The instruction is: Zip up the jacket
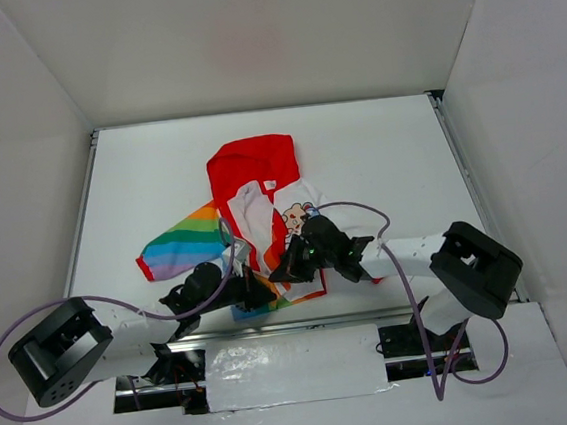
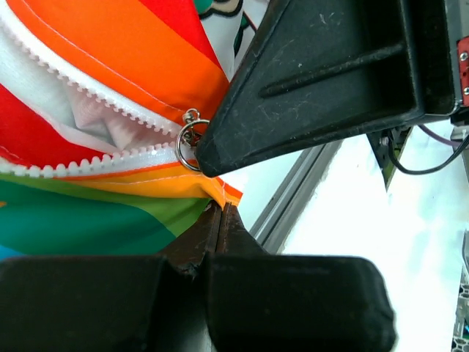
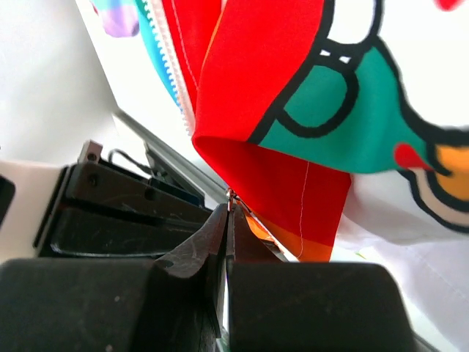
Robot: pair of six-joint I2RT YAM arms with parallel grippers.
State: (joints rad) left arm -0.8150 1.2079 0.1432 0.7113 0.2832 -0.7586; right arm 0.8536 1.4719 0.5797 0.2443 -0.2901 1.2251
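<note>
The jacket (image 1: 253,210) lies flat mid-table, red hood (image 1: 254,163) at the far end and rainbow sleeve (image 1: 181,244) out to the left. Its front is open, and white zipper teeth (image 2: 95,160) converge at the bottom hem. My left gripper (image 1: 263,293) is shut on the orange hem corner (image 2: 226,196) just below the zipper's foot. My right gripper (image 1: 287,269) is shut on the small metal zipper pull (image 3: 231,196). In the left wrist view its black finger (image 2: 330,73) ends at the pull's ring (image 2: 189,139). Both grippers sit close together at the hem.
White walls enclose the table on three sides. A metal rail (image 2: 293,194) runs along the near edge right behind the hem. A foil-covered plate (image 1: 293,367) sits between the arm bases. Purple cables (image 1: 354,211) loop over both arms.
</note>
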